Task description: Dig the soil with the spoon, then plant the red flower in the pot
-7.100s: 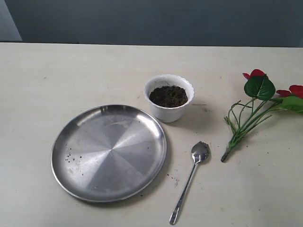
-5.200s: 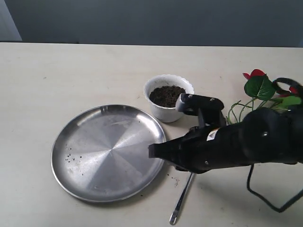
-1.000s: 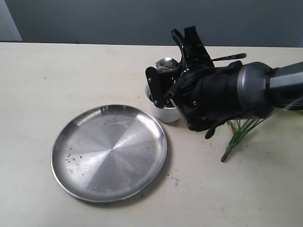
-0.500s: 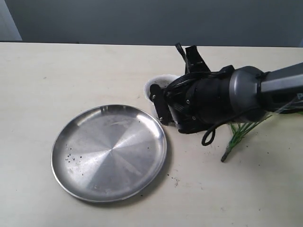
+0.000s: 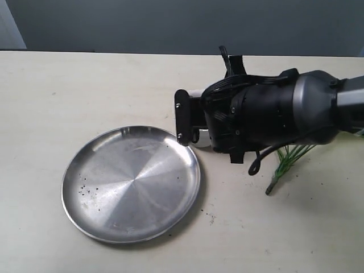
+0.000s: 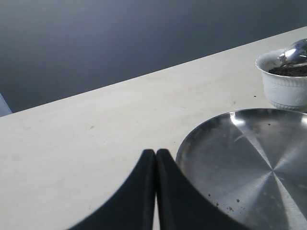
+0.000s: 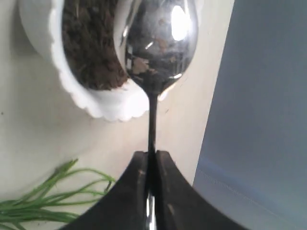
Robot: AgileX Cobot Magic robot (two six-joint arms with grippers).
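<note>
My right gripper (image 7: 151, 154) is shut on the slim handle of the steel spoon (image 7: 160, 43). The spoon's oval bowl hangs over the far rim of the white scalloped pot (image 7: 103, 103), beside the dark brown soil (image 7: 91, 48) inside it. In the exterior view the right arm (image 5: 267, 116) covers almost all of the pot (image 5: 195, 95). From the left wrist view the pot (image 6: 285, 88), the soil (image 6: 290, 71) and the spoon bowl (image 6: 297, 48) show. The flower's green stems (image 5: 284, 162) lie right of the pot; its red blooms are hidden. My left gripper (image 6: 156, 152) is shut and empty.
A large round steel plate (image 5: 131, 182) with a few soil crumbs lies on the pale table (image 5: 85, 85), left and in front of the pot. The same plate (image 6: 249, 163) lies just beyond my left gripper. Green stems (image 7: 48, 196) lie near the right gripper.
The right arm has swung down and turned over the pot. The spoon bowl, lower at the pot a second ago, is now lifted over the pot.
</note>
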